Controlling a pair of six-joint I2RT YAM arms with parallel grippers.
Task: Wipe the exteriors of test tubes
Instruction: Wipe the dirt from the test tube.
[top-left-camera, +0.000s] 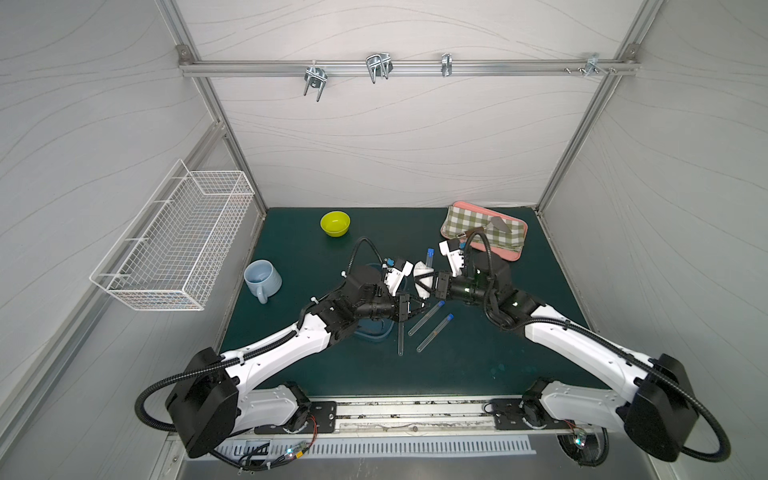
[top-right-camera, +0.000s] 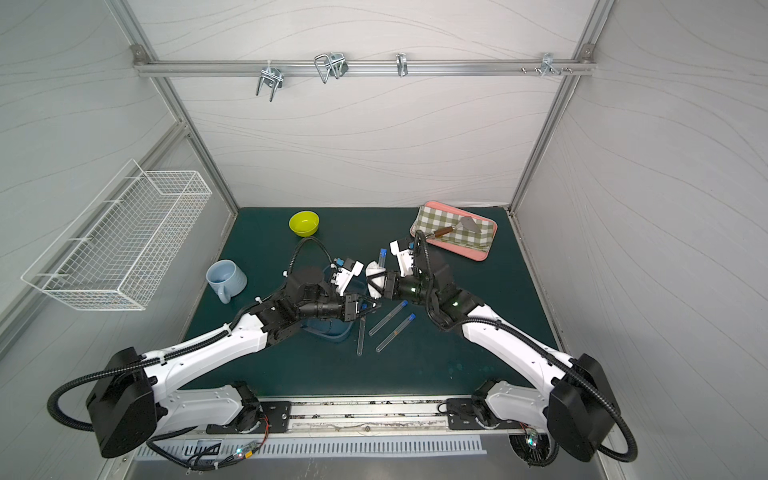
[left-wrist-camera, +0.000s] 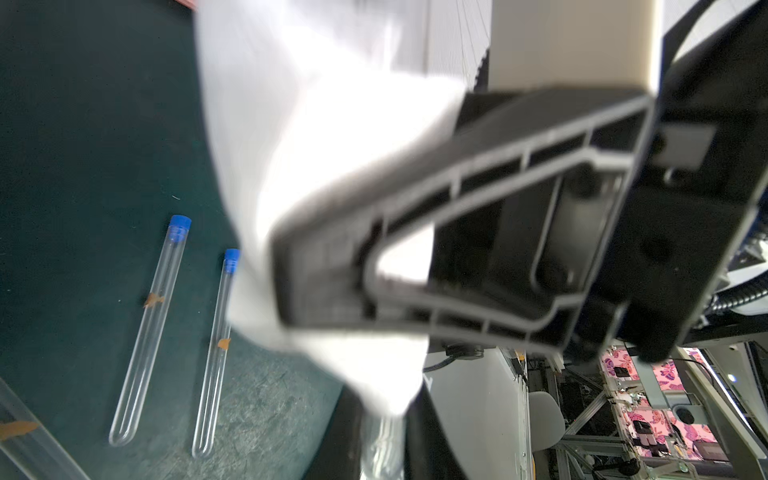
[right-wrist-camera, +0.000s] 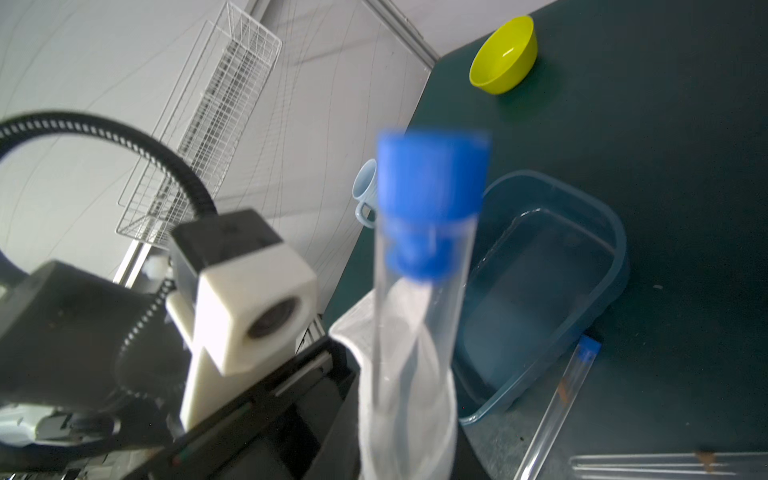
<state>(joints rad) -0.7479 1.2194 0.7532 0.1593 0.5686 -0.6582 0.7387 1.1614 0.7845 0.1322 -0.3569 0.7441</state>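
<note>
Tube (right-wrist-camera: 424, 316), capped, aloft: right jaws nip cloth (right-wrist-camera: 399, 415) round it, left jaws shut, hold unseen; advise sliding cloth full length, turning.

Top views: bright, even, diffuse overhead light. Shadows fall faint and soft on the dark green table mat (top-left-camera: 457, 365). The wide lens splays the aluminium frame uprights (top-left-camera: 226, 137) outward. Left wrist view: white cloth (left-wrist-camera: 316, 124) blown out, smeared. Right wrist view: clear blue-capped test tube (right-wrist-camera: 424, 291) close, out of focus. Small glint inside the round yellow-green plastic bowl (right-wrist-camera: 503, 56).
</note>
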